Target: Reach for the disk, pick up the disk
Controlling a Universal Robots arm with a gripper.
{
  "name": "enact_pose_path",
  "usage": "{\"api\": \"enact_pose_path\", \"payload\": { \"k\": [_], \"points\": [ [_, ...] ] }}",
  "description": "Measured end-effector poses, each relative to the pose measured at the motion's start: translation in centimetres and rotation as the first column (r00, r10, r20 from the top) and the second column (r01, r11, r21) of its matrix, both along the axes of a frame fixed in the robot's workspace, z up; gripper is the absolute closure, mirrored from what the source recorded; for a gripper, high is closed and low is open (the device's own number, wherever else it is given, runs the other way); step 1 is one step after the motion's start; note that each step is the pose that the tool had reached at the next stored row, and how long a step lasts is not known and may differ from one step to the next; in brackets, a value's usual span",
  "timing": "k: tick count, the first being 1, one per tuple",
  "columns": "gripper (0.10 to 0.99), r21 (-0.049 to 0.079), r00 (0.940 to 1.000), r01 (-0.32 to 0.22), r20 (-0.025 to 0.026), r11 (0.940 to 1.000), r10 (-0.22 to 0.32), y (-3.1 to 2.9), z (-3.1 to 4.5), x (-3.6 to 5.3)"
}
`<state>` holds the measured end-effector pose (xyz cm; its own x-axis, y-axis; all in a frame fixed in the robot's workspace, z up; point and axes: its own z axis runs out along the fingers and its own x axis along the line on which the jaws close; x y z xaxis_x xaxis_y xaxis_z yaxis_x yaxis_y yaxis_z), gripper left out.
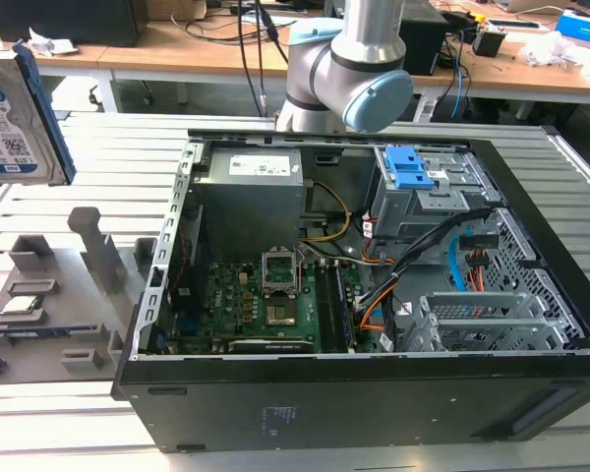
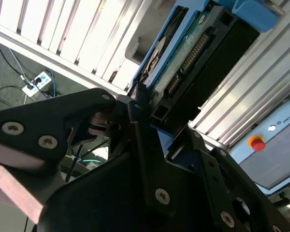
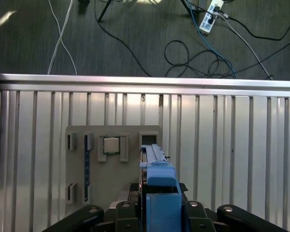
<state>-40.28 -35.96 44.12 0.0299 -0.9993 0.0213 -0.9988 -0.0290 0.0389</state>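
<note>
One flat silver hard disk in blue plastic bracket [image 1: 10,118] held upright over grey slotted holder [image 3: 77,169] on ribbed metal desk [image 3: 241,159]; black claw [image 3: 159,215] clenched on it. Risk: thin edge grip slips, disk tilts or drops.

The ribbed metal worktop [image 1: 98,157] carried an open black computer case [image 1: 374,418]; a grey slotted fixture [image 1: 69,295] lay just beside it, on the exterior view's left.

Little readable from here beyond "UNIVERSA" on the control panel. The disk [image 1: 15,113] has a white-and-blue label [image 1: 0,138], its print too small. The white sticker [image 1: 259,166] on the power supply [image 1: 251,211] is the same.
</note>
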Motion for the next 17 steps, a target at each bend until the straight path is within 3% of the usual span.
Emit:
{"api": "enact_pose_path", "payload": {
  "k": [3,5,10,17],
  "points": [
    [0.718,0.0,1.0,0.0,0.0,1.0,0.0,0.05,1.16,0.0],
    [0.718,-0.001,1.0,0.0,0.0,1.0,0.0,0.09,2.68,0.0],
    [0.718,-0.002,1.0,0.0,0.0,1.0,0.0,0.16,5.03,0.0],
    [0.718,-0.002,1.0,0.0,-0.0001,1.0,0.0,0.17,5.11,0.01]
  ]
}}
